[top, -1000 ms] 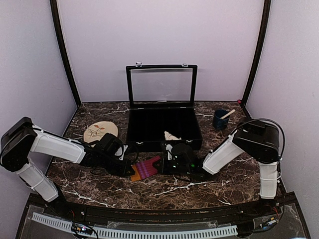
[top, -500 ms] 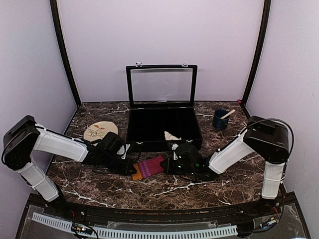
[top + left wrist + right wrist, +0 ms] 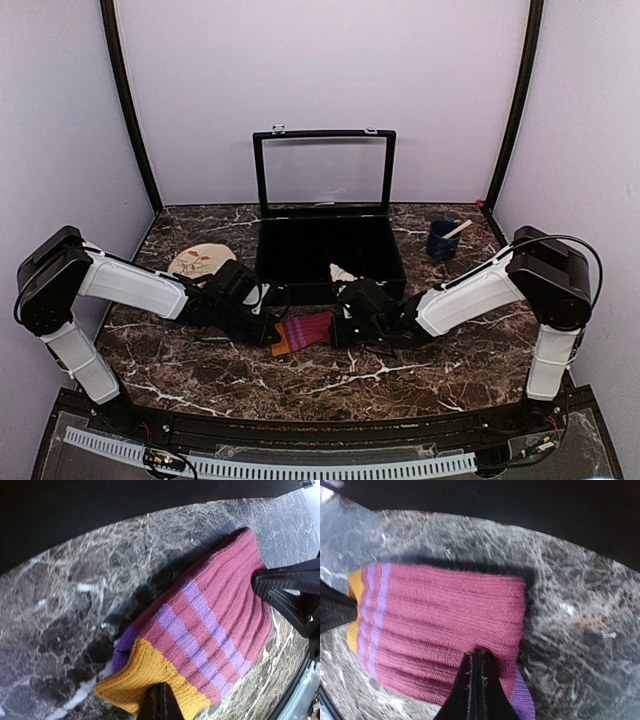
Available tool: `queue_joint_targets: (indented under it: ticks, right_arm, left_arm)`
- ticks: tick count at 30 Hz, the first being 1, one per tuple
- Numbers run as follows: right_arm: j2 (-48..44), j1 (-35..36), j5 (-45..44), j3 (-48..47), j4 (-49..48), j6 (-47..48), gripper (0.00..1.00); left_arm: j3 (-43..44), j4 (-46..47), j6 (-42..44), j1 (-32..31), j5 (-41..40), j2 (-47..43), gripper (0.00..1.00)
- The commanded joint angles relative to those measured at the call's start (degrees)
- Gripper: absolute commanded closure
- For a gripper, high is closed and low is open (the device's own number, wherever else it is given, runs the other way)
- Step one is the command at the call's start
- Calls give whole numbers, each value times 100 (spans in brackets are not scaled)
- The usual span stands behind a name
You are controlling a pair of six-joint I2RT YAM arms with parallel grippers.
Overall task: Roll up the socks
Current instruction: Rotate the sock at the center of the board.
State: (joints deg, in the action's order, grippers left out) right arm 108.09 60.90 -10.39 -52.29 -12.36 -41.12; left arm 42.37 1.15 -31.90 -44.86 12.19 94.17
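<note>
1. two grippers, both shut. left gripper (image 3: 159, 702): jaws pressed together on the orange end of the maroon sock (image 3: 210, 625), a thin pinch of knit between the tips.
2. right gripper (image 3: 476, 667): jaws likewise closed, on the plain maroon end. the two face each other across the sock.
3. maroon sock lies flat on the table (image 3: 400, 375), just in front of the case (image 3: 290, 290), stretched between the grippers. ribbed knit, lilac stripes near the orange end.
4. cream sock (image 3: 343, 272): only a tip shows at the case's near edge, behind the right gripper. in the case or on its rim, cannot tell.
5. handling, my judgement: light, soft, limp. it will sag and fold wherever unsupported and will not hold a roll unless kept tight. the knit gives good friction on the pads, so slip is unlikely, but a thin pinch may catch one layer only.
6. where to hold, my judgement: by the ends, as now. one end turned over, the other pinned flat.
7. surface: dark marble-pattern top, smooth and hard, so the sock may slide rather than roll.
8. room: case open, lid up, close behind the work. mat (image 3: 200, 262) at left, mug (image 3: 441, 242) far right, both well apart from the sock. pale walls around.
</note>
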Motion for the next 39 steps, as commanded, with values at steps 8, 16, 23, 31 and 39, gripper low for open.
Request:
queue_joint_targets:
  ticks: [8,16,23,31,39]
  right_arm:
    - [-541,636,-60,14,2292,361,100]
    - [-723,1222,194,-368,2788,219,100]
    - [-533,1502,574,-887,2988,388,100]
    - [-455,1728,416,-1336,3453,664,100]
    - [-923,1576,-581,-1621,4156,1263,98]
  left_arm:
    - [303,-694,477,-5,-581,451,100]
    - [559,-555,878,-5,-401,720,100]
    - [855,-488,1057,0,-318,996,100]
    - [995,-431,1177,-4,-287,1142,100]
    - [835,-265,1780,-5,-55,910,100]
